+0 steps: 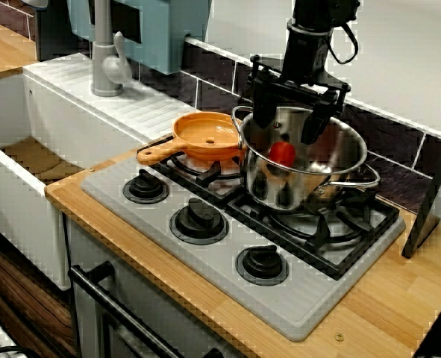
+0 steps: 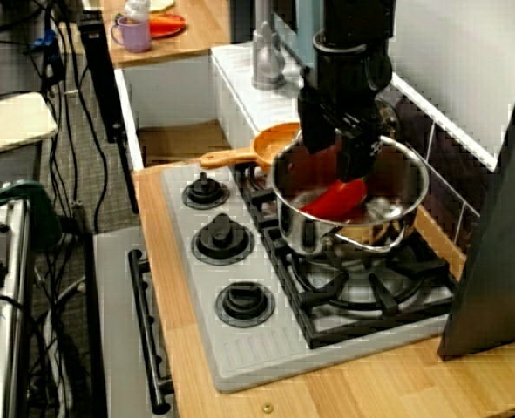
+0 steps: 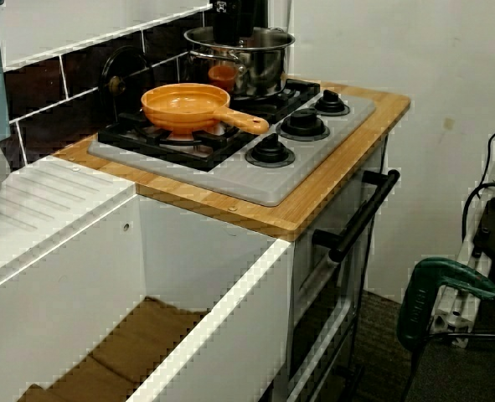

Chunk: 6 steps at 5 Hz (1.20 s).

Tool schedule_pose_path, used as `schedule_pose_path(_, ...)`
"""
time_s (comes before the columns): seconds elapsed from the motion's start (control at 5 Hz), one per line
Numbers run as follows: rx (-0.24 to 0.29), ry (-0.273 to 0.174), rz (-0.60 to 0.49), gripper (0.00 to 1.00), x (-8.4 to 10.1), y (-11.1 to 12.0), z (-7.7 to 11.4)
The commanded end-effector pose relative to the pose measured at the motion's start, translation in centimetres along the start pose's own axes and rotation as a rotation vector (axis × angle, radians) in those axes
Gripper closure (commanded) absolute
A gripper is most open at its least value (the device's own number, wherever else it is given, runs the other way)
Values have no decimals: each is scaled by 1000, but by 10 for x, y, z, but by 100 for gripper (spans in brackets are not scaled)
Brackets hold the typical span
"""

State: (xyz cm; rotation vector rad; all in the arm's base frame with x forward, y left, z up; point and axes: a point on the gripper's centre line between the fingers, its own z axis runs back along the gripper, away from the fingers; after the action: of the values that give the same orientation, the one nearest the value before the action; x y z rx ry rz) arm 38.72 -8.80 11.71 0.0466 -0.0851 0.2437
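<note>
In the front view my gripper (image 1: 287, 127) hangs open over a steel pot (image 1: 280, 195) on the back right burner, its black fingers (image 1: 263, 112) dipping just inside the rim. A red object (image 1: 282, 154) lies in the pot below and between the fingers, and I cannot tell whether they touch it. The view from the stove's end shows the same gripper (image 2: 334, 155) above the red object (image 2: 335, 198) in the pot (image 2: 299, 233). From the sink side, only the arm above the pot (image 3: 260, 77) shows.
An orange frying pan (image 1: 205, 134) sits on the back left burner, handle pointing to the front left, close to the pot. Three black knobs (image 1: 198, 218) line the grey hob's front. A sink and faucet (image 1: 104, 63) lie left. A dark panel (image 1: 435, 203) leans at the right.
</note>
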Motion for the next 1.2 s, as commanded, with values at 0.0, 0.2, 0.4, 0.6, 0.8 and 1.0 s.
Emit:
schedule_pose_path(0.0,-31,-71,-6,0,0,1,24)
schedule_pose_path(0.2,-30,-64,-3,0,0,2,22)
schedule_pose_path(0.4,-25,-57,-4,0,0,5,16)
schedule_pose_path(0.6,-20,-55,0,0,-1,7,10)
schedule_pose_path(0.8,-23,-62,16,0,2,9,10)
schedule_pose_path(1.0,-48,-52,54,0,8,10,5)
